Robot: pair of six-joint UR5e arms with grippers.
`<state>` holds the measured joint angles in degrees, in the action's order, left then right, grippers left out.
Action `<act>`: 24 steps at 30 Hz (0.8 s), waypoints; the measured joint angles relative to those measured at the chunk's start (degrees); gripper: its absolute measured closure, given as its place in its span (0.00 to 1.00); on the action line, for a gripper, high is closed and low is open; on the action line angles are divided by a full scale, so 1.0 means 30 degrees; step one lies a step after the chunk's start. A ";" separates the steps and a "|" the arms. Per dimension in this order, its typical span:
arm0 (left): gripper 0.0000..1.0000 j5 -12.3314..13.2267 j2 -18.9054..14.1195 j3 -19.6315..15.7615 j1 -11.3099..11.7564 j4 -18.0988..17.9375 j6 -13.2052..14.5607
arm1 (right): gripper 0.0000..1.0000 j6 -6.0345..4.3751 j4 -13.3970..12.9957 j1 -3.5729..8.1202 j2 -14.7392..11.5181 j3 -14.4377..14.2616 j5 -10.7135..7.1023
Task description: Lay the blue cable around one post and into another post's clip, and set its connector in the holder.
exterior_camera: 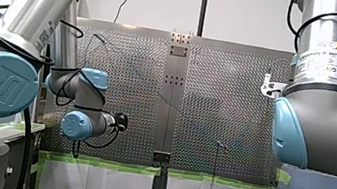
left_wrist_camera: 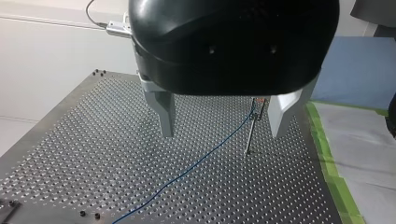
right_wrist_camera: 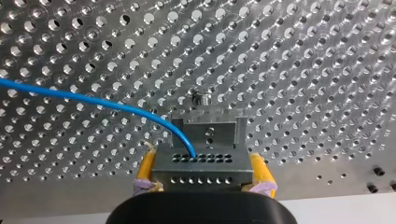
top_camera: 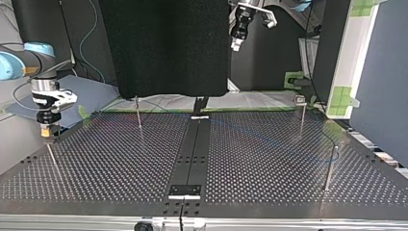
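My right gripper (right_wrist_camera: 203, 167), with yellow pads (right_wrist_camera: 147, 164), is shut on a grey metal connector (right_wrist_camera: 187, 164) full of small holes. The blue cable (right_wrist_camera: 93, 100) leaves the connector's face and curves away across the perforated plate. Just ahead of the connector sits a small U-shaped metal holder (right_wrist_camera: 205, 125). At the top view's left, my right gripper (top_camera: 48, 131) hangs over a thin post (top_camera: 52, 159). My left gripper (left_wrist_camera: 222, 130) is open and high above the plate. Beneath it the blue cable (left_wrist_camera: 196, 163) runs to a post with a clip (left_wrist_camera: 252, 126).
More thin posts stand on the perforated table (top_camera: 269, 163): one at the back left (top_camera: 138, 114), one at the back right (top_camera: 302, 118), one at the right (top_camera: 331, 166). A dark centre strip (top_camera: 192, 154) splits the plate. Green tape (left_wrist_camera: 327, 154) edges it.
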<state>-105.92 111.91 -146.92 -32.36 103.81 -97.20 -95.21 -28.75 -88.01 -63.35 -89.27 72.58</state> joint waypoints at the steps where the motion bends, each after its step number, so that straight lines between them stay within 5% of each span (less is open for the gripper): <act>1: 0.00 0.0001 0.0000 0.0000 -0.0002 0.0000 0.0000 | 1.00 -0.0020 -0.0019 0.0019 0.0082 0.0051 -0.0076; 24: 0.00 -0.0026 0.0000 0.0026 -0.0061 0.0001 -0.0058 | 1.00 -0.0517 0.0458 0.0009 0.0530 0.0978 -0.0731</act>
<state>-105.99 111.91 -146.85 -32.54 103.81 -97.38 -96.76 -27.38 -87.99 -61.75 -86.33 70.39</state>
